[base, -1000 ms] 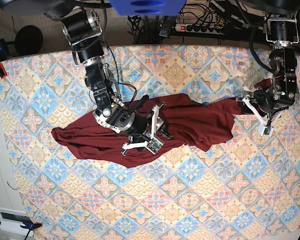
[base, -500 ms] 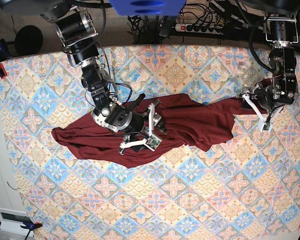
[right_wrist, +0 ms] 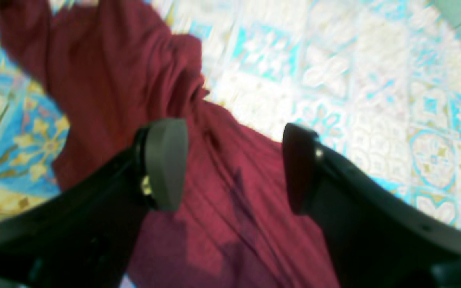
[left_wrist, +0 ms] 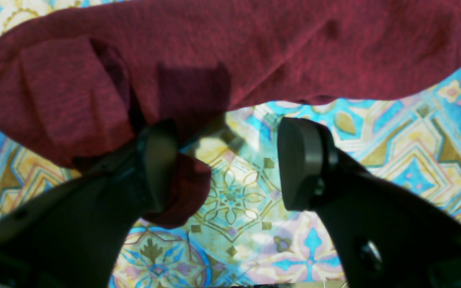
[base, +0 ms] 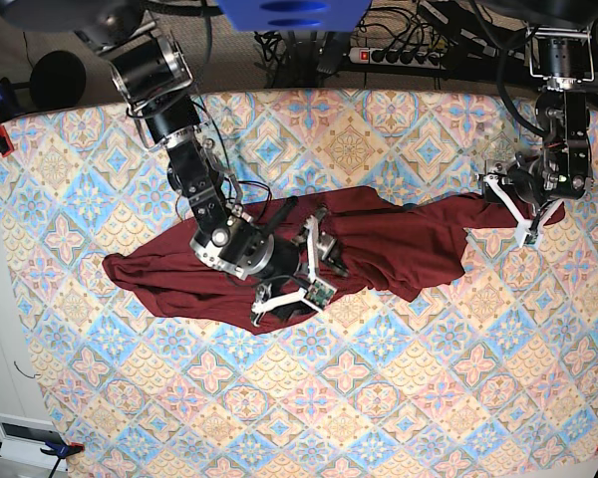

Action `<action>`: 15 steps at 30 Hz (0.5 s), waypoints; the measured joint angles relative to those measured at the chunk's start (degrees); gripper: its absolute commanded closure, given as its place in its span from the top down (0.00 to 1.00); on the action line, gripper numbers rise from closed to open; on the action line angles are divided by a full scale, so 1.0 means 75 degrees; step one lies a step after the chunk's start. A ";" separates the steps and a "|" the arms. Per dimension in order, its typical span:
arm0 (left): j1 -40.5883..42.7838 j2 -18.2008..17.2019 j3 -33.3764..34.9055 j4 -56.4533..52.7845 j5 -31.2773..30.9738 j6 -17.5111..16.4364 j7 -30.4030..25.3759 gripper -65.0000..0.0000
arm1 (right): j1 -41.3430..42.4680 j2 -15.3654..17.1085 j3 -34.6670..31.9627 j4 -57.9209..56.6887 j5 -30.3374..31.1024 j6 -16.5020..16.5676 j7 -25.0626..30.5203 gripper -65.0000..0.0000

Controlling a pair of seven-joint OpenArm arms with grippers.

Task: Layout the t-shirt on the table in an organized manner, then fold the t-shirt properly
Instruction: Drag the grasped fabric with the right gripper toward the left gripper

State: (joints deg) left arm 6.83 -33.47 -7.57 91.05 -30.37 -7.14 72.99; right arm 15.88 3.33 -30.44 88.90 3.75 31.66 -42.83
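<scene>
t-shirt (base: pixel 279 264) crumpled, long axis across table (base: pixel 399 398)

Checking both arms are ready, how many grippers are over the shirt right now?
2. The right gripper hangs open over the shirt's middle; the left gripper is at its far sleeve end, open, cloth below the fingers.
</scene>
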 measured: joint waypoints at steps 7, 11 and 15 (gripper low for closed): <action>-0.0050 0.0000 0.0000 0.0000 -0.0012 0.0000 0.0006 0.05 | -0.0096 0.0023 -0.0577 -0.0460 -0.0032 0.0090 -0.0154 0.56; -0.0280 -0.0017 -0.0050 -0.0003 0.0166 0.0017 -0.0044 0.00 | 0.0070 0.0006 -0.0565 -0.0452 -0.0020 0.0047 -0.0102 0.56; -0.0245 0.0198 -0.0970 0.0149 0.0784 0.0029 0.0006 0.00 | 0.0000 0.0061 -0.0551 -0.0475 -0.0047 0.0029 -0.0184 0.56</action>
State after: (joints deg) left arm 4.99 -31.99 -14.85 92.16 -24.49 -6.92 73.03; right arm 15.88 3.79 -34.57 85.34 3.40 31.88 -44.21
